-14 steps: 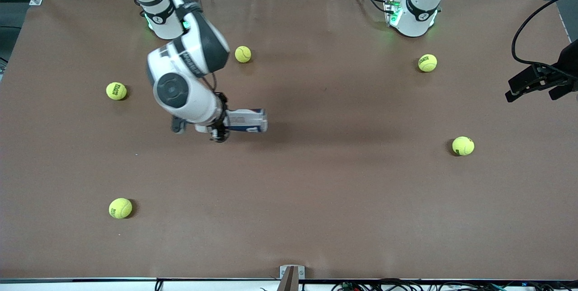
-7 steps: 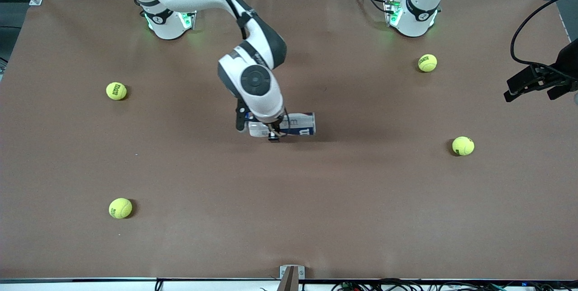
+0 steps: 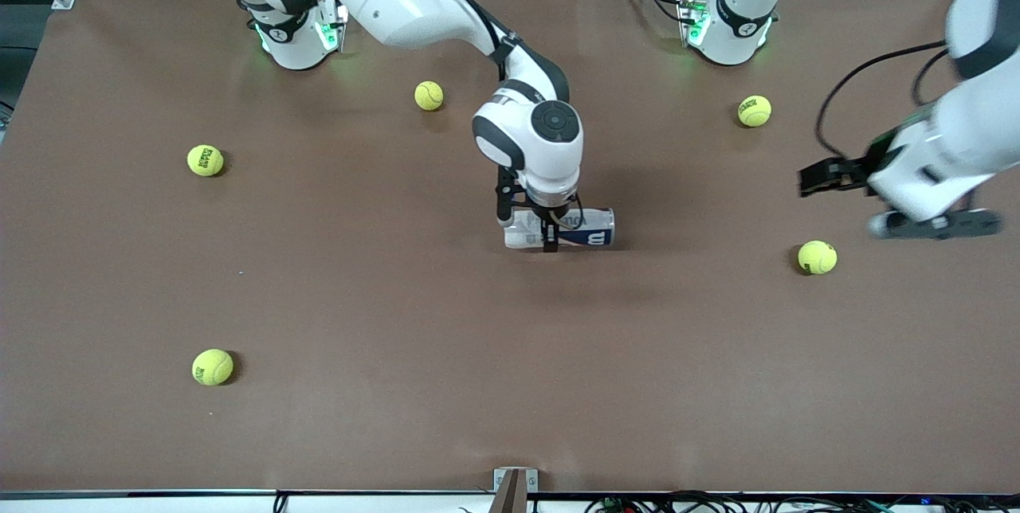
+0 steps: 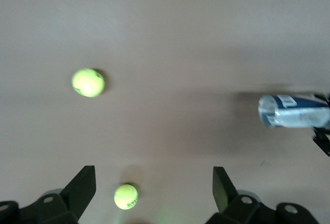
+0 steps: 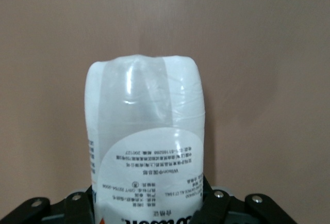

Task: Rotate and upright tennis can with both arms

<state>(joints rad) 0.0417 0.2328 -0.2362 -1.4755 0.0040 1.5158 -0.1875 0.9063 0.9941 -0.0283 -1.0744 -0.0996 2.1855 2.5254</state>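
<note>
- Over the last second the right tool has carried the tennis can along the counter, from the right arm's end to about the middle. The can is lying on its side all this time.
- The right tool is clamped across the can's body, nearer to its clear end; the navy end sticks out toward the left arm's end of the counter.
- The left tool, which was waiting at the edge a second ago, has swung inward. Its fingers are apart, and the can lies ahead of them, well apart.
- I judge this as preparation for a handover: the can is brought within the left arm's reach, but uprighting is not yet begun.
- On the navy part a white "W" logo is readable. The right wrist view shows small printed lines on the white label, too fine to read.
- Several tennis balls, one below the left tool, carry dark print I cannot read.
</note>
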